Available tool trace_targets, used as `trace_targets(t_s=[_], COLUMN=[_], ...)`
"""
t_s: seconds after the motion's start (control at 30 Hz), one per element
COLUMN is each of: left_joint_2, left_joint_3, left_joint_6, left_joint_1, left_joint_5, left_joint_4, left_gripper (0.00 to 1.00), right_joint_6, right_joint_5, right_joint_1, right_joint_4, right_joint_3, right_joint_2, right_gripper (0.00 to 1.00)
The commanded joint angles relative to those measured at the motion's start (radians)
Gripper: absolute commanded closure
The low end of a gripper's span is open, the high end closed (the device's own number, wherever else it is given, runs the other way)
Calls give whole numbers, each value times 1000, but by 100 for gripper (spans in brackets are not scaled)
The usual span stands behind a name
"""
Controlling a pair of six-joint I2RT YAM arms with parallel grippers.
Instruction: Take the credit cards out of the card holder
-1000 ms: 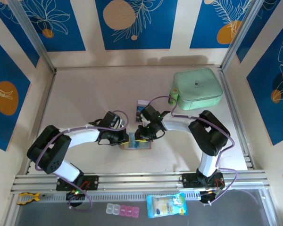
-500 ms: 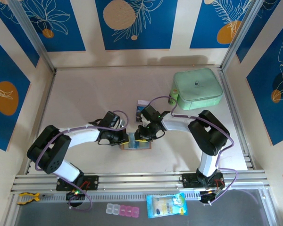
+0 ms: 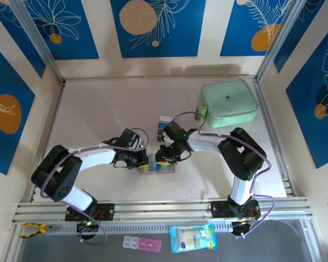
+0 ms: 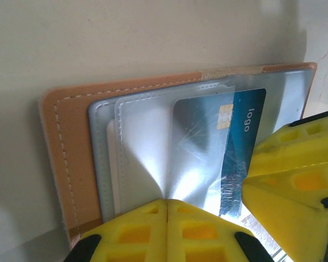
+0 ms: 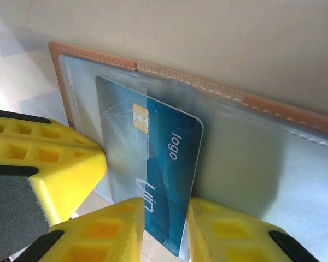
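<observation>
While my left end effector (image 4: 167,210) clamps the card holder (image 4: 65,136), my right end effector (image 5: 164,213) beside it has its open fingers around a credit card (image 5: 169,155).

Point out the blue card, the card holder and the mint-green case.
blue card (image 5: 172,158): right wrist view, its printed face.
card holder (image 4: 52,164): left wrist view, its stitched tan edge.
mint-green case (image 3: 228,102): top external view, middle of its lid.

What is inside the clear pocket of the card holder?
One blue card with a chip, partly out, between the fingers of the right hand. Shiny pocket layers hide whether other cards lie behind.
</observation>
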Motion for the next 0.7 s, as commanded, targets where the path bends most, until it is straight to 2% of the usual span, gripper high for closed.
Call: trace_targets(t_s=[0.0,0.1,0.43,0.67], left_joint_2=[10,11,15,11], left_joint_3=[16,17,21,15], left_joint_6=[28,28,27,27], left_joint_1=[-7,-7,-7,-8], left_joint_5=[-22,-20,-20,-21], left_joint_4=[-41,-41,-42,-43], left_gripper=[99,99,99,99], right_joint_6=[4,-5,35,40], right_joint_5=[1,22,-94,-86], right_joint_1=[-4,-5,-17,-28], right_joint_4=[-21,-42,108,105], right_joint_3=[-2,-3,-55,-73], right_joint_2=[1,-1,-48,-53], right_gripper=[73,73,82,88])
